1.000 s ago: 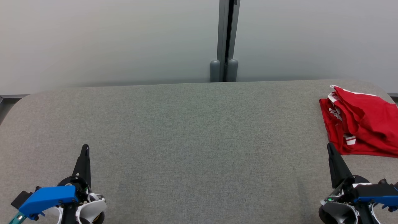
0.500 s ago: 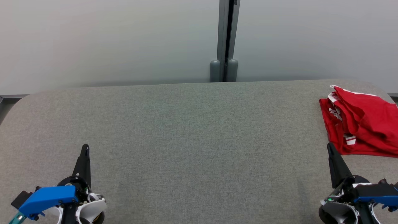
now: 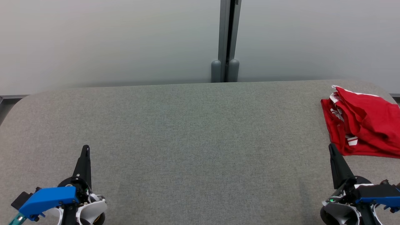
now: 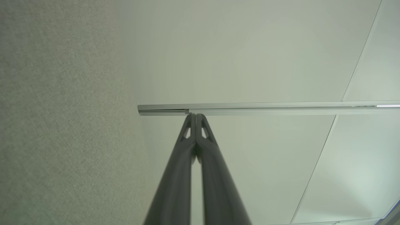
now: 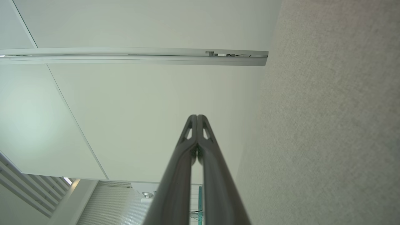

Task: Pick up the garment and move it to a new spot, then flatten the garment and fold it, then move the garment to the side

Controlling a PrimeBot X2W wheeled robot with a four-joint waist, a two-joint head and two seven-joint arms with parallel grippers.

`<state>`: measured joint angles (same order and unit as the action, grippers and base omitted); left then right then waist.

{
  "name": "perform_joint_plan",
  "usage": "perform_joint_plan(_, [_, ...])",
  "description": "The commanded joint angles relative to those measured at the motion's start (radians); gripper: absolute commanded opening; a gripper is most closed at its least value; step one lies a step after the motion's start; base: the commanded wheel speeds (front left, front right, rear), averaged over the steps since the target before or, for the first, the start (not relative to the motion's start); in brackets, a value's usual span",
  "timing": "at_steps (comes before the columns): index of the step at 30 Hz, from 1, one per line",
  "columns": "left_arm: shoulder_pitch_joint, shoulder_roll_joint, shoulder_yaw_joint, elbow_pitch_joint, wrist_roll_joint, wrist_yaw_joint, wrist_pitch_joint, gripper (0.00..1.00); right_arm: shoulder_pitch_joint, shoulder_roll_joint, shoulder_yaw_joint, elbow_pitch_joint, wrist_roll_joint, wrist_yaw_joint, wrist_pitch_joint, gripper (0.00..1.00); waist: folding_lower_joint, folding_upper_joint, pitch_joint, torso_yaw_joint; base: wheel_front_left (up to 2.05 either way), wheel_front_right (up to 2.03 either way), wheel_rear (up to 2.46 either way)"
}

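A red garment (image 3: 362,125) with white trim lies crumpled at the far right of the grey table (image 3: 200,140), partly cut off by the head view's right edge. My right gripper (image 3: 330,147) is shut and empty at the lower right, its tip just short of the garment's near left corner. My left gripper (image 3: 85,148) rests shut and empty at the lower left, far from the garment. In the wrist views both pairs of fingers, left gripper (image 4: 196,116) and right gripper (image 5: 197,117), are pressed together with nothing between them.
A pale partition wall (image 3: 109,40) stands behind the table, with a grey vertical post (image 3: 225,40) at its middle. The table has rounded far corners. The wrist views look along the table surface (image 5: 328,125) toward the wall panels.
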<state>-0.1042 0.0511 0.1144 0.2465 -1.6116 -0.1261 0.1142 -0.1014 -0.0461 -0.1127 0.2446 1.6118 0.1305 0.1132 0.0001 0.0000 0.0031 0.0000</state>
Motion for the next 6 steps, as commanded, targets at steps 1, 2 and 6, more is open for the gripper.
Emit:
perform_joint_plan(1, [-0.010,-0.002,0.002,-0.004,-0.002,-0.009,0.003,0.00,-0.015,-0.008,-0.003,0.001,0.002,0.000,0.003,0.00,-0.0001,0.0000,0.000,0.000,0.00,0.00,0.00])
perform_joint_plan(2, [-0.010,-0.002,0.002,-0.004,-0.002,-0.009,0.003,0.00,-0.015,-0.008,-0.003,0.001,0.002,0.000,0.003,0.00,-0.0001,0.0000,0.000,0.000,0.00,0.00,0.00])
perform_joint_plan(6, [-0.010,-0.002,0.002,-0.004,-0.003,-0.009,0.003,0.00,-0.015,-0.008,-0.003,0.001,0.002,0.000,0.003,0.00,-0.0001,0.0000,0.000,0.000,0.00,0.00,0.00])
